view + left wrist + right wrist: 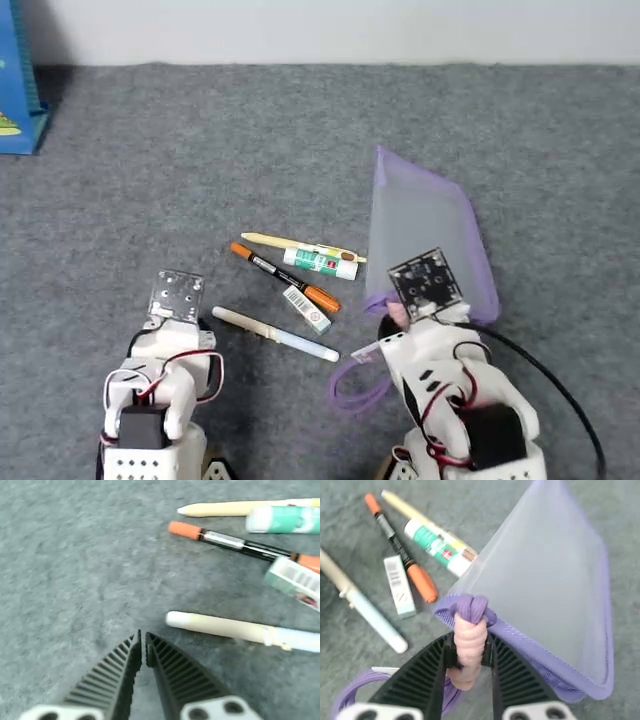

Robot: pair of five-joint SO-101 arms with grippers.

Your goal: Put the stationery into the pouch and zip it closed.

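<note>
Soft, limp purple pouch [425, 225] laid on grey surface [150, 150], pinched at pink zip pull [468, 625] by right gripper [468, 647] fingers; sagging expected. Stationery [285, 273] scattered beside it. Light, rigid, roll-prone cream pen [225, 627] best gripped mid-barrel. Left gripper [143, 641] fingers all but closed, empty

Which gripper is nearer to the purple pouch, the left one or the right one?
Right. The right gripper is at the pouch itself, jaws shut on its pink pull; the left gripper sits apart, across the pens, jaws shut and empty.
</note>
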